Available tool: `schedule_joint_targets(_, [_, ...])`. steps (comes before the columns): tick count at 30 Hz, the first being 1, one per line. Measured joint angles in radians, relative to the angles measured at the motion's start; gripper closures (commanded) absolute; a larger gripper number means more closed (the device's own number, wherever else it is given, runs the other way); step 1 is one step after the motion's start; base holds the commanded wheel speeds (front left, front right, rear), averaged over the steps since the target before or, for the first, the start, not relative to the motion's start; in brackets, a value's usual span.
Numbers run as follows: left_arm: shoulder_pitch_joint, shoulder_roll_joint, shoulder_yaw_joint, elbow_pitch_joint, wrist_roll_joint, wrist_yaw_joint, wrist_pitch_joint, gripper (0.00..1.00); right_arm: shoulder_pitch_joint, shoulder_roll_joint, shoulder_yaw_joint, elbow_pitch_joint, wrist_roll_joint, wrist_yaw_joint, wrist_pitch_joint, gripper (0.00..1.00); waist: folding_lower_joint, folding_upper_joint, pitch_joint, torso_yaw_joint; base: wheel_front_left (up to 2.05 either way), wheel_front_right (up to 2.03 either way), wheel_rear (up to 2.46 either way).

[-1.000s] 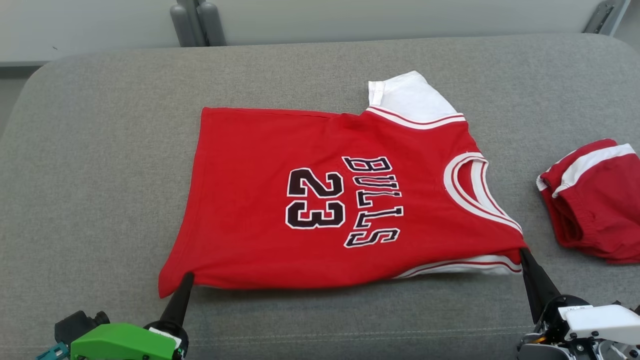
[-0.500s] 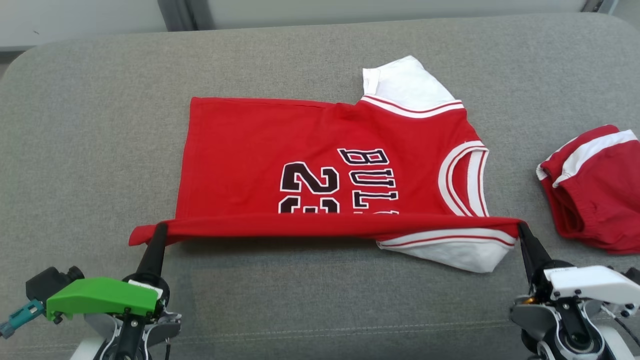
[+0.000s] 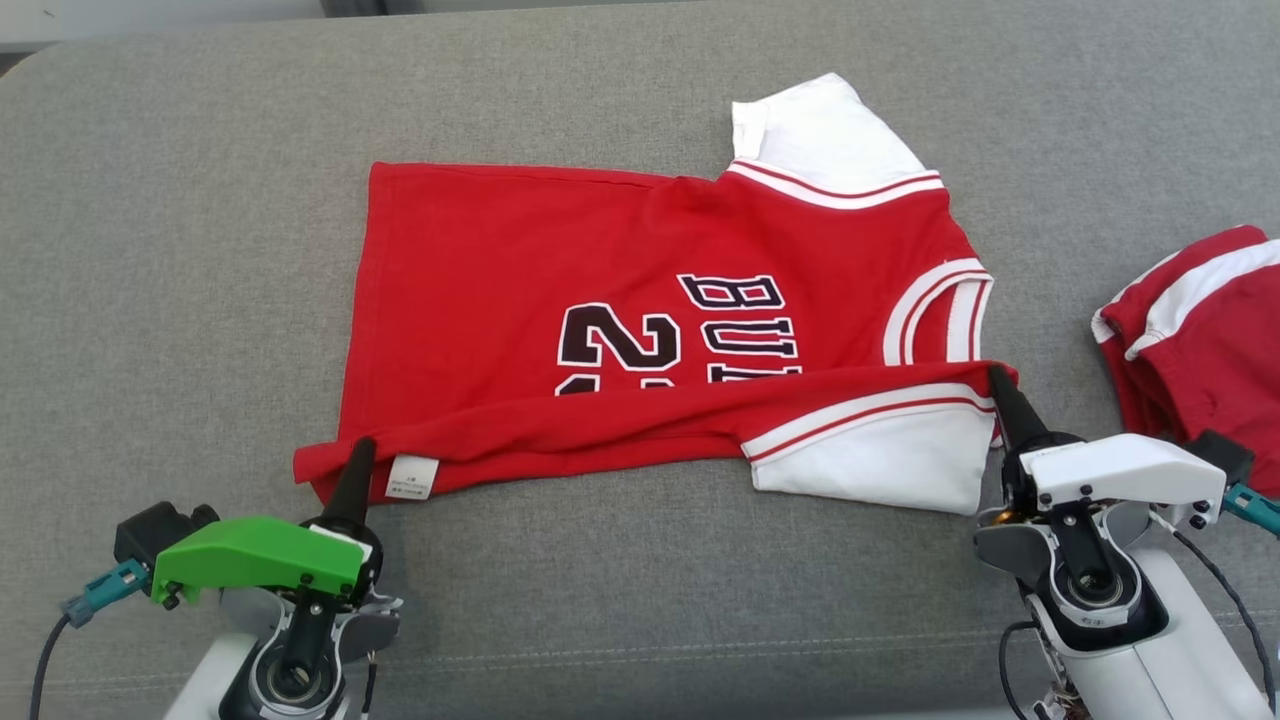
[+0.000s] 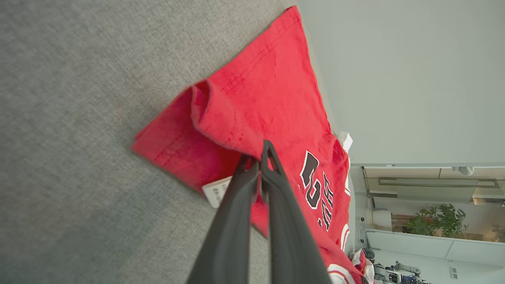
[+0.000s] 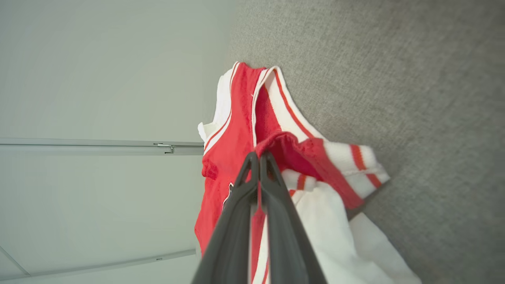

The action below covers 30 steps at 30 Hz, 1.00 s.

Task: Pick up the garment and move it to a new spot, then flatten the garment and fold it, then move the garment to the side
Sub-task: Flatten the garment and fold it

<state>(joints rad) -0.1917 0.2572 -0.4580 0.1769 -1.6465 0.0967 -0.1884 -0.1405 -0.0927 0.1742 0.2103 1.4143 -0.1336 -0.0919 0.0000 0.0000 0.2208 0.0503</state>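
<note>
The garment is a red jersey with white sleeves and black lettering, spread on a grey cushion. Its near long edge is lifted and turned back over the lettering. My left gripper is shut on the garment's hem corner, beside a white label. My right gripper is shut on the garment's shoulder by the near white sleeve. In the left wrist view the dark fingers pinch red cloth. In the right wrist view the fingers clamp the red shoulder fold.
A second red and white piece of clothing lies bunched at the right edge of the grey cushion. The cushion's far edge meets a pale wall. Bare cushion stretches left of the jersey and along the front.
Both grippers have carried the jersey's near edge away from me, folding it over the lower lettering. The label has turned into view. The head camera has tilted down too.
</note>
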Motion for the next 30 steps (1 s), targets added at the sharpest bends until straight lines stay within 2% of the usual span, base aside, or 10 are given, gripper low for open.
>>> schedule_joint_targets(1, [-0.001, -0.004, -0.001, 0.009, 0.0, 0.0, 0.0, 1.0, 0.0, -0.002, 0.006, 0.006, -0.009, 0.0, 0.0, 0.6, 0.0, 0.0, 0.001, -0.001, 0.0, 0.0, 0.0])
schedule_joint_targets(2, [-0.003, -0.008, -0.001, 0.014, 0.0, 0.0, 0.0, 1.0, 0.0, -0.006, 0.015, 0.004, -0.022, 0.0, 0.0, 0.6, 0.0, 0.0, 0.001, -0.001, 0.0, 0.0, 0.0])
schedule_joint_targets(3, [-0.004, -0.013, -0.001, 0.02, 0.0, 0.0, 0.0, 1.0, 0.0, -0.007, 0.022, -0.001, -0.029, 0.0, 0.0, 0.45, 0.0, 0.0, 0.002, -0.002, 0.0, 0.0, 0.0])
schedule_joint_targets(4, [-0.006, -0.016, -0.001, 0.026, 0.0, 0.0, 0.0, 1.0, 0.0, -0.007, 0.033, -0.008, -0.036, 0.0, 0.0, 0.17, 0.0, 0.0, 0.003, -0.003, 0.0, 0.0, 0.0])
schedule_joint_targets(5, [-0.007, -0.019, -0.001, 0.032, 0.0, 0.0, 0.0, 1.0, 0.0, -0.007, 0.043, -0.021, -0.043, 0.0, 0.001, 0.0, 0.0, 0.0, 0.003, -0.004, 0.0, 0.0, 0.0])
schedule_joint_targets(10, [-0.015, -0.023, 0.004, 0.048, -0.001, -0.015, 0.0, 1.0, 0.01, -0.004, 0.082, -0.095, -0.05, 0.001, 0.015, 0.0, 0.0, 0.0, 0.001, -0.012, 0.0, 0.0, 0.0])
schedule_joint_targets(16, [-0.015, -0.026, 0.009, 0.07, -0.001, -0.035, -0.002, 1.0, 0.098, -0.012, 0.088, -0.142, -0.05, 0.012, 0.015, 0.0, 0.0, 0.0, -0.005, -0.025, 0.0, 0.0, 0.0])
schedule_joint_targets(19, [-0.015, -0.028, 0.011, 0.073, -0.003, -0.037, -0.002, 1.0, 0.124, -0.026, 0.094, -0.155, -0.052, 0.015, 0.02, 0.0, 0.0, 0.0, -0.008, -0.029, 0.0, 0.0, 0.0])
schedule_joint_targets(26, [-0.015, -0.033, 0.012, 0.082, -0.003, -0.058, -0.002, 1.0, 0.188, -0.109, 0.102, -0.172, -0.125, 0.026, 0.021, 0.0, 0.0, 0.0, -0.018, -0.042, 0.0, 0.0, 0.0])
schedule_joint_targets(30, [-0.015, -0.037, 0.01, 0.091, -0.003, -0.063, -0.002, 1.0, 0.215, -0.119, 0.122, -0.166, -0.14, 0.028, 0.021, 0.0, 0.0, 0.0, -0.02, -0.043, 0.0, 0.0, 0.0])
